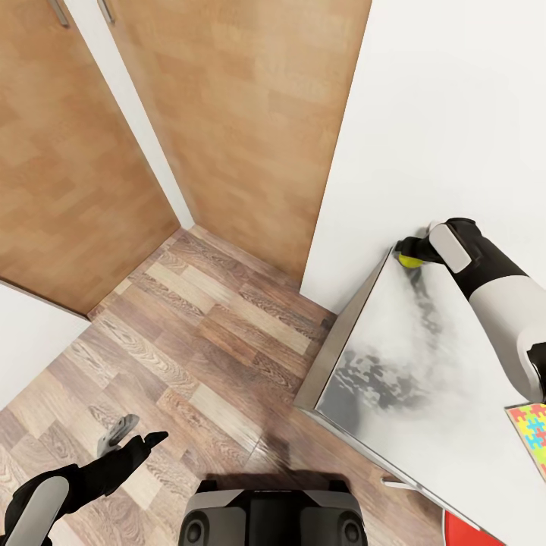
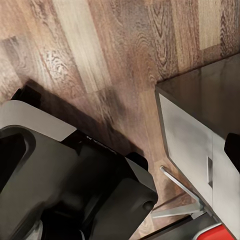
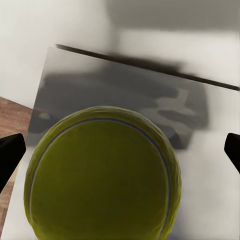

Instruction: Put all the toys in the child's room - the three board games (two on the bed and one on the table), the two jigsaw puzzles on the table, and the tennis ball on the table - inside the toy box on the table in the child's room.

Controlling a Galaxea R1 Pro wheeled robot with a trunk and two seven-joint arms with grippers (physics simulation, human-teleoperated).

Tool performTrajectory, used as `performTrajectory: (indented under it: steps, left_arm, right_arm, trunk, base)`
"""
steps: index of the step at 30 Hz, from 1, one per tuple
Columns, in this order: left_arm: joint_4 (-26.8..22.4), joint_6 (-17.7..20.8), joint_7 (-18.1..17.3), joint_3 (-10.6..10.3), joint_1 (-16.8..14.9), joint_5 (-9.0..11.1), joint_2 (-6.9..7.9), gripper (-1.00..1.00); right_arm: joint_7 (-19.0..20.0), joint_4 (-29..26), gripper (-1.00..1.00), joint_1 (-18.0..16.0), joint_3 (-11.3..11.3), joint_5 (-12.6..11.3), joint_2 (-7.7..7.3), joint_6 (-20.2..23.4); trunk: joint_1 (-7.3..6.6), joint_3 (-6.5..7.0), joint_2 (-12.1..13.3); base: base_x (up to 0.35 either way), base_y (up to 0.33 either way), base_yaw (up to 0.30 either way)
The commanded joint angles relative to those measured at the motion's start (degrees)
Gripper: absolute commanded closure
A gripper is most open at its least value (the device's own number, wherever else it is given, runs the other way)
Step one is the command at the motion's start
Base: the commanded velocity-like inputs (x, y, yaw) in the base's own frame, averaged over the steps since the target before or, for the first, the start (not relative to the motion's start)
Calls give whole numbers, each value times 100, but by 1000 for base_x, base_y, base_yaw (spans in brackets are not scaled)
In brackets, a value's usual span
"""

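Observation:
The tennis ball [image 1: 410, 262], small and yellow-green, lies at the far corner of the pale grey table [image 1: 425, 356], close to the white wall. My right gripper [image 1: 409, 252] reaches over that corner and stands open with the ball between its fingers. In the right wrist view the tennis ball [image 3: 100, 175] looms large on the tabletop, with one dark fingertip [image 3: 10, 155] beside it and the other set a little off on the opposite side. A corner of a multicoloured jigsaw puzzle [image 1: 531, 432] shows at the table's right. My left gripper [image 1: 136, 440] hangs open over the wood floor, holding nothing.
Wooden wardrobe doors [image 1: 227, 114] stand beyond the plank floor [image 1: 189, 334]. The table's dark side and white drawer front [image 2: 190, 150] are close to my base [image 1: 273, 516]. Something red [image 1: 462, 531] sits low by the table's near end.

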Motion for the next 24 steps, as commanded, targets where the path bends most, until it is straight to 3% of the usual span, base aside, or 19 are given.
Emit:
performTrajectory:
  steps: [1, 24]
  left_arm:
    - [-7, 21, 53, 3, -2, 61, 0, -100]
    - [-7, 21, 53, 3, -2, 62, 0, -100]
  right_arm:
    - [-49, -8, -100, -5, 46, -60, -8, 12]
    - [-49, -8, -100, 15, 46, -60, -8, 16]
  trunk:
    - [3, -8, -9]
    - [3, -8, -9]
  base:
    - [0, 0, 0]
    - [0, 0, 0]
